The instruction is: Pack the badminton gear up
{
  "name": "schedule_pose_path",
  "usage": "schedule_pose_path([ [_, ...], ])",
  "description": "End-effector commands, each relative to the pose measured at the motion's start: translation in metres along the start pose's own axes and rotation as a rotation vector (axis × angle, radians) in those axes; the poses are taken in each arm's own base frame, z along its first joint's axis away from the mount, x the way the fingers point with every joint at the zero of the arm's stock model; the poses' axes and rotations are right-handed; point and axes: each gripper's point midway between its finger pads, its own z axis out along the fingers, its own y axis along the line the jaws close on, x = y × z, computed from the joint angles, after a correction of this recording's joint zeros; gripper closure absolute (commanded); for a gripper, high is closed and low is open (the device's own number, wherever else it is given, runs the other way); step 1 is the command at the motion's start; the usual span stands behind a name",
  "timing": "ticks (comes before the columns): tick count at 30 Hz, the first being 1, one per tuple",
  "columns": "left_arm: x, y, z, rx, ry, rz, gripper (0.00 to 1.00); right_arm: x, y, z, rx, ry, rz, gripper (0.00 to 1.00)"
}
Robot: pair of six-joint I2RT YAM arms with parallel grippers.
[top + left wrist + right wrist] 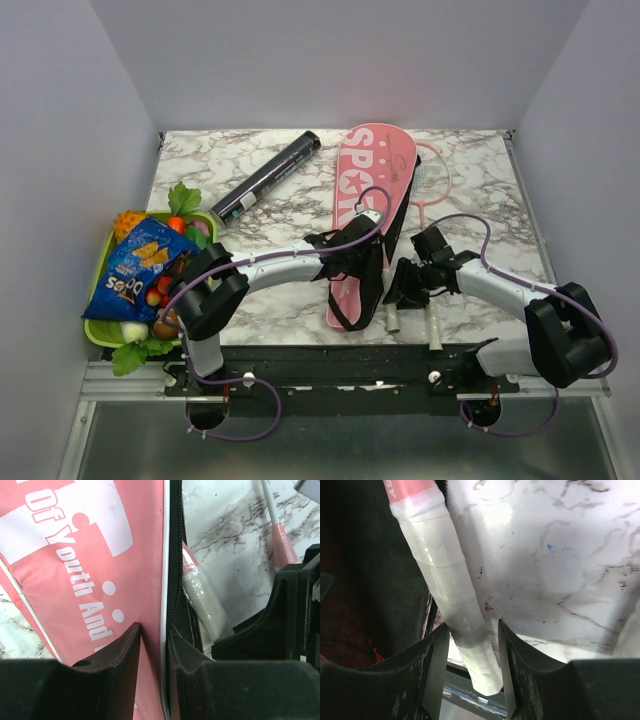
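Observation:
The pink "SPORT" bag [362, 190] lies lengthwise mid-table, its zipped edge opened at the near end. My left gripper [357, 248] is part open around the bag's pink flap by its white piping [154, 630]. One racket's white handle [451, 580] lies beside the bag's black lining [370, 580]. My right gripper [406, 284] is open and straddles that handle [472, 627] near its butt end, with a gap at the right finger. The second racket [434, 325] lies just to the right, and its shaft shows in the left wrist view [280, 530]. The black tube [265, 178] lies at the back left.
A green tray [97, 332] of toy fruit stands at the left edge with a blue snack packet [135, 270] on it. Grey walls close the table on three sides. The metal rail at the front edge [330, 365] lies just below the racket handles.

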Motion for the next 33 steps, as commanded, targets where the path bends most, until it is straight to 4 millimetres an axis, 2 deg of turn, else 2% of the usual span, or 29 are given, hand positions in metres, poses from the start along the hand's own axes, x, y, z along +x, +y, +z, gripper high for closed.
schedule_pose_path([
  [1,-0.01,-0.011,-0.006,0.031,-0.037,-0.012,0.66,0.004,0.003,0.007,-0.046,0.003,0.024,0.51],
  [5,-0.017,-0.021,-0.012,0.081,-0.056,-0.01,0.66,0.004,0.003,0.008,-0.052,-0.009,0.033,0.77],
  [6,-0.02,-0.024,-0.014,0.094,-0.061,-0.007,0.66,0.002,0.004,0.006,-0.054,-0.017,0.032,0.8],
  [8,-0.027,-0.033,-0.026,0.137,-0.082,0.001,0.57,-0.001,0.005,0.005,-0.055,-0.029,0.029,0.89],
  [9,-0.028,-0.036,-0.029,0.149,-0.08,0.01,0.53,-0.004,0.008,0.003,-0.061,-0.038,0.026,0.9],
  [12,-0.031,-0.044,-0.046,0.179,-0.065,0.033,0.52,-0.006,0.012,0.001,-0.067,-0.04,0.017,0.96],
  [16,-0.032,-0.037,-0.067,0.165,-0.093,0.01,0.48,-0.01,0.016,-0.001,-0.076,-0.046,0.003,0.99],
  [19,-0.032,-0.004,-0.077,0.025,-0.127,-0.012,0.46,-0.013,0.019,-0.003,-0.082,-0.054,-0.011,0.99],
  [20,-0.022,0.011,-0.077,-0.03,-0.094,-0.015,0.46,-0.014,0.02,-0.004,-0.084,-0.055,-0.013,0.99],
  [21,-0.02,0.024,-0.075,-0.074,-0.091,-0.032,0.47,-0.015,0.021,-0.005,-0.088,-0.059,-0.018,0.99],
  [22,-0.015,0.034,-0.072,-0.103,-0.074,-0.046,0.5,-0.016,0.023,-0.005,-0.091,-0.06,-0.02,0.99],
  [23,-0.007,0.052,-0.068,-0.145,-0.051,-0.07,0.53,-0.019,0.026,-0.007,-0.098,-0.068,-0.026,0.99],
  [25,0.0,0.064,-0.064,-0.17,-0.032,-0.095,0.65,-0.021,0.03,-0.008,-0.108,-0.069,-0.031,0.99],
  [28,0.008,0.077,-0.056,-0.204,-0.007,-0.091,0.74,-0.026,0.035,-0.011,-0.12,-0.078,-0.034,0.99],
  [33,0.031,0.087,-0.033,-0.225,0.066,-0.08,0.77,-0.035,0.043,-0.011,-0.132,-0.09,-0.036,1.0],
])
